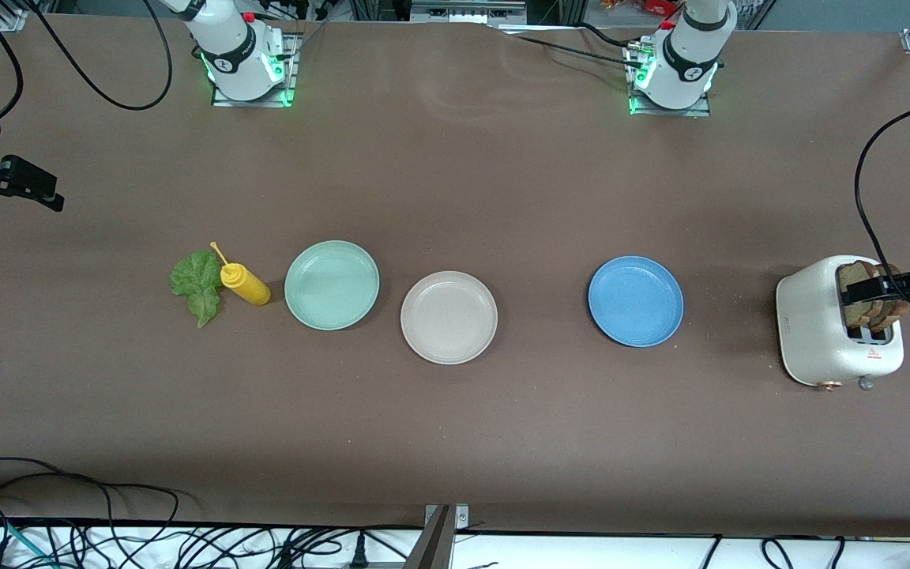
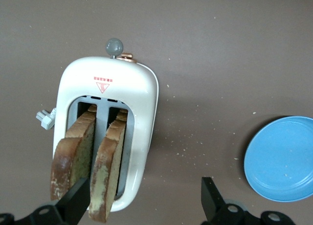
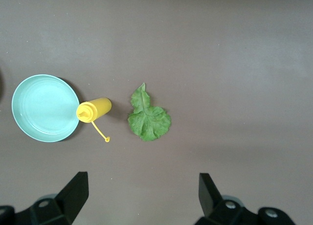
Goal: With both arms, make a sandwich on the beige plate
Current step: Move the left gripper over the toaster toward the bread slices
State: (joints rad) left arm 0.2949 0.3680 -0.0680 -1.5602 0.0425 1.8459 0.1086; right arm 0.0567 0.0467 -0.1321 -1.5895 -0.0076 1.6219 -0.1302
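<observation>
The beige plate (image 1: 449,317) lies bare mid-table between a mint green plate (image 1: 332,284) and a blue plate (image 1: 635,301). Two brown bread slices (image 1: 870,307) stand in a white toaster (image 1: 826,332) at the left arm's end. My left gripper (image 2: 144,186) hangs open over the toaster (image 2: 142,98). One of its fingers (image 2: 73,203) sits between the two slices, and the other is over bare table, so one bread slice (image 2: 108,171) lies between them. A green lettuce leaf (image 3: 148,118) lies toward the right arm's end. My right gripper (image 3: 142,178) is open and empty, up over the table near it.
A yellow squeeze bottle (image 1: 246,284) lies on its side between the lettuce leaf (image 1: 198,286) and the mint green plate. Crumbs dot the table near the blue plate (image 2: 281,159). Cables run along the table's front edge and past the toaster.
</observation>
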